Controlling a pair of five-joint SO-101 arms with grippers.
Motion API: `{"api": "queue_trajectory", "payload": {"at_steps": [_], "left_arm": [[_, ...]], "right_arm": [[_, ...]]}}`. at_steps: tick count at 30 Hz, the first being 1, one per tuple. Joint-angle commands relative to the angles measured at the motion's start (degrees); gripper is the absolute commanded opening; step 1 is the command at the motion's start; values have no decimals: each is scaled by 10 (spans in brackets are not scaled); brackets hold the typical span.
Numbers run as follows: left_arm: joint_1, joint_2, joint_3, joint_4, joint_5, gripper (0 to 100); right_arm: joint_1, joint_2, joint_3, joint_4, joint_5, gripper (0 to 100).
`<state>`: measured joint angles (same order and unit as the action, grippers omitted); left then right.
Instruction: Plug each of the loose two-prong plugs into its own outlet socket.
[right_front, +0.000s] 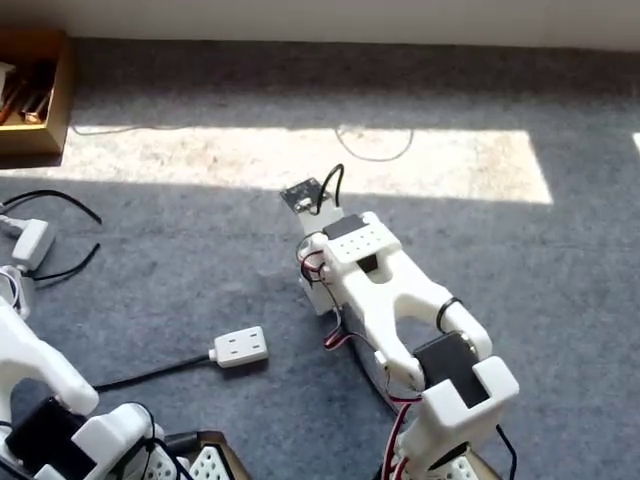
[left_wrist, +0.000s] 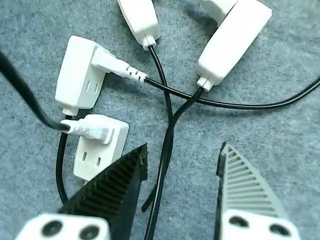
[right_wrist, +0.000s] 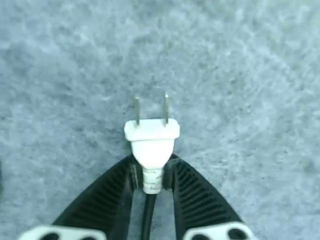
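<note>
We begin at the right claw (right_wrist: 152, 170), which is closed narrowly on the white moulded two-prong plug (right_wrist: 151, 136). It pinches the plug at the neck, where the black cord (right_wrist: 148, 215) runs back between the ribbed black fingers (right_wrist: 107, 200). We judge this grip is chosen so the metal prongs (right_wrist: 166, 107) point straight out ahead of the claw, free to enter a socket. Beyond the prongs lies grey pile carpet (right_wrist: 240, 60).

The left claw (left_wrist: 182, 150) stands wide and holds nothing. Under its gap a thin black cable (left_wrist: 164, 160) runs away from it. Just beside its dark finger (left_wrist: 120, 185) lies a white rectangular socket block (left_wrist: 100, 147) with its slots facing up. Just past that is a second white socket block (left_wrist: 77, 75), slots also showing. Farther ahead lie a long white plastic housing (left_wrist: 140, 17) and a larger white housing (left_wrist: 232, 42), each on a black lead. We cannot tell whether these two are plugs or sockets. We judge the open claw waits here to steady a block or pick from the tangle.

In the high view the white right arm (right_front: 400, 300) stretches out over carpet. A flat white outlet strip (right_front: 240, 347) lies to the left of its claw, between the two arms. We think it a likely target, though the claw would need to swing left to line the prongs up with the slots
</note>
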<state>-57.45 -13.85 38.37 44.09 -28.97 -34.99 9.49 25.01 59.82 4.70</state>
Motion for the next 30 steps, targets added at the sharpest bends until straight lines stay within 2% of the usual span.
{"api": "queue_trajectory", "payload": {"at_steps": [1,21,24,30], "left_arm": [[2,-7,-1,-4,-3,238],[2,-7,-1,-6,-3,238],[10,-7,0,-6,-3,236],[52,-8,-6,-4,-5,235]], "right_arm": [[-14,0,-5,16,-21,97],[-15,0,54,-5,-26,82],[-14,-2,87,-20,-23,1],[-16,-9,67,-12,-20,5]]}}
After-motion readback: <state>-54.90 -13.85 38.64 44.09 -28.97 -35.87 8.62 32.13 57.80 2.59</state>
